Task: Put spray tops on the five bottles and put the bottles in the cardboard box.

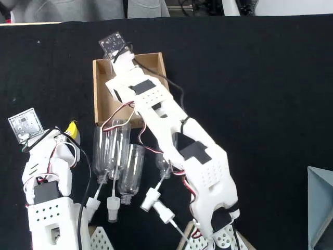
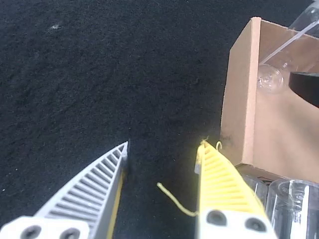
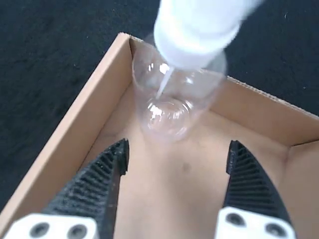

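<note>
The cardboard box lies at the back left of the black table. My right gripper hangs open over it with nothing between its black fingers. Just beyond its tips a clear bottle with a white spray top stands in the box's corner. My left gripper is open and empty over bare cloth beside the box wall; in the high view its yellow finger is left of the lying bottles. Three clear bottles lie in front of the box, spray tops at the necks of the left two only. A further bottle is half hidden under the right arm.
The right arm stretches diagonally from the front edge to the box, over the bottles. Two more spray tops lie near its base. A grey-blue object sits at the right edge. The right half of the table is bare black cloth.
</note>
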`<state>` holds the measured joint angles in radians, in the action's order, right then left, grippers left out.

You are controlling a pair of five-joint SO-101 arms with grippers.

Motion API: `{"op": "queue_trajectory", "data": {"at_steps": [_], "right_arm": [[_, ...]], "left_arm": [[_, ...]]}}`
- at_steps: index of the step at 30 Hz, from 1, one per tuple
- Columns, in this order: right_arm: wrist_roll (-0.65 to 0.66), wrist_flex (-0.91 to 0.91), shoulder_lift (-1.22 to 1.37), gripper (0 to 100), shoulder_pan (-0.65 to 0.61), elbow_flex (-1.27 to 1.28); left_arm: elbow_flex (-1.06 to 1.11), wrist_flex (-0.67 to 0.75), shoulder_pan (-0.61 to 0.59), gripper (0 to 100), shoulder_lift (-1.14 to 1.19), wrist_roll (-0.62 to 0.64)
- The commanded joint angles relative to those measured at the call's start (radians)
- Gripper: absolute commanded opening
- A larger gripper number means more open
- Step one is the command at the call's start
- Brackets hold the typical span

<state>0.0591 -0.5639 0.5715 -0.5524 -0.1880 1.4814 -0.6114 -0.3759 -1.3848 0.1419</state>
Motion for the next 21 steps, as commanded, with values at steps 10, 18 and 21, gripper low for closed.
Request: {"op": "queue_trajectory", "data": {"at_steps": [10,18,21], "right_arm": [[0.002,-0.218,-0.249,26.6,-0.011,-0.067],[0.002,-0.428,-0.355,26.9,-0.031,-0.065],[0.002,-0.500,-0.384,26.9,-0.054,-0.065]], "left_arm": [[-0.016,0.006,-0.012,21,-0.011,-0.009],[-0.016,0.006,-0.012,21,-0.011,-0.009],[-0.016,0.006,-0.012,21,-0.011,-0.009]]}}
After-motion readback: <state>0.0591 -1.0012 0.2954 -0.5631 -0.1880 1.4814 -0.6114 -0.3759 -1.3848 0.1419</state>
